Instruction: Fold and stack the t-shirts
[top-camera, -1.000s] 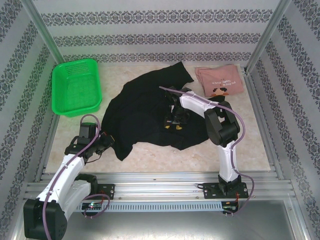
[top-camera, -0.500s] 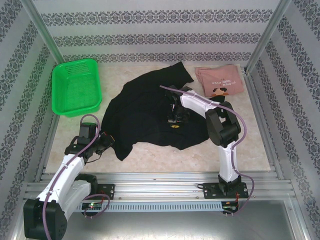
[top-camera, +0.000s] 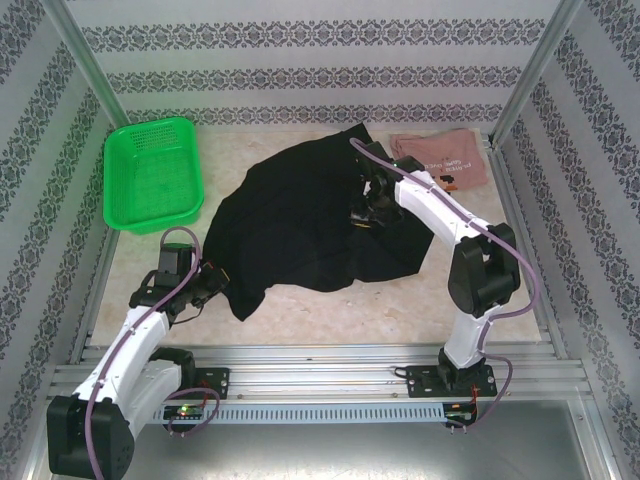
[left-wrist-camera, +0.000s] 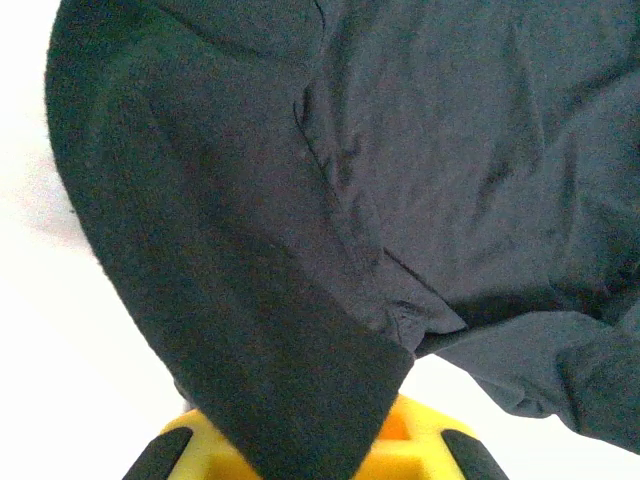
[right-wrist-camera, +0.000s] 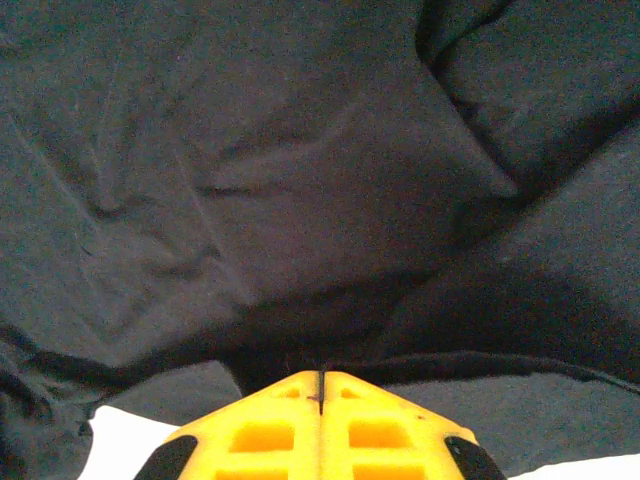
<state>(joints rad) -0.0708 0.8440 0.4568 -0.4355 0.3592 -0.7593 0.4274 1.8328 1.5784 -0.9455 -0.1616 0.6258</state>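
Gripping black t-shirt (top-camera: 290, 215) edge in left pincer (left-wrist-camera: 315, 450); pinching its folds in clenched right pincer (right-wrist-camera: 320, 395), near pink t-shirt (top-camera: 445, 165) on tabletop (top-camera: 400, 310).

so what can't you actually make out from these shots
Pink t-shirt text: in the top view it is too small to read, and the right arm crosses its near left corner.
Black t-shirt collar and sleeves: in the top view they are lost in its own dark folds.
Left gripper fingertips: in the left wrist view, black cloth is draped over them.
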